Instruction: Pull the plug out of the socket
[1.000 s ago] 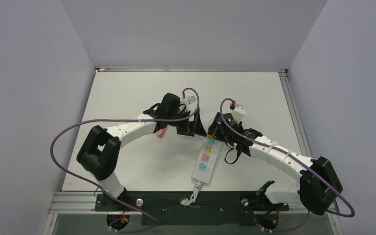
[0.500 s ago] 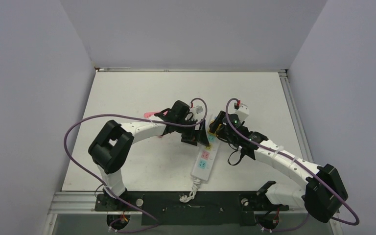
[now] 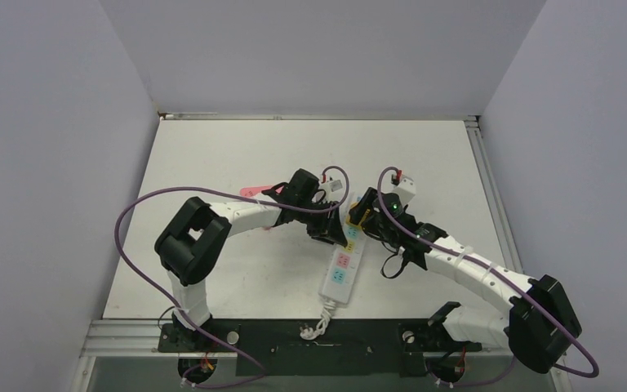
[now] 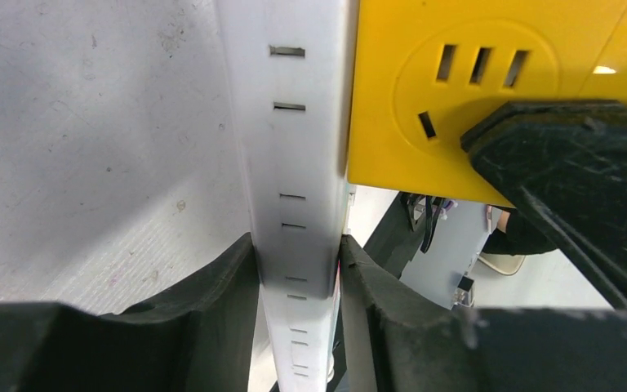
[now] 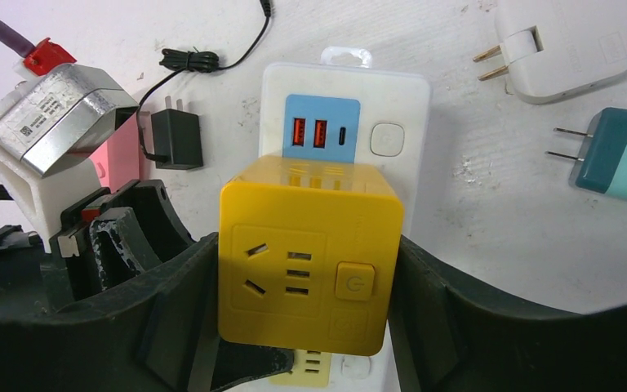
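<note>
Altogether: one socket [image 5: 294, 86], one yellow plug [image 5: 310, 253], three loose adapters [image 5: 567, 41] [image 5: 620, 159] [image 5: 175, 139] nearby.

The left arm [image 3: 245, 215] and right arm [image 3: 475, 269] are white tubes joined by bulky black housings [image 3: 189, 245]. A purple cable [image 3: 119, 233] loops along each, ending in a red plug [image 5: 45, 55] on a silver-and-white wrist camera [image 5: 53, 122]. A green light [image 3: 393, 207] glows on the right arm. The fingers [image 5: 473, 318] are scuffed matte black.
</note>
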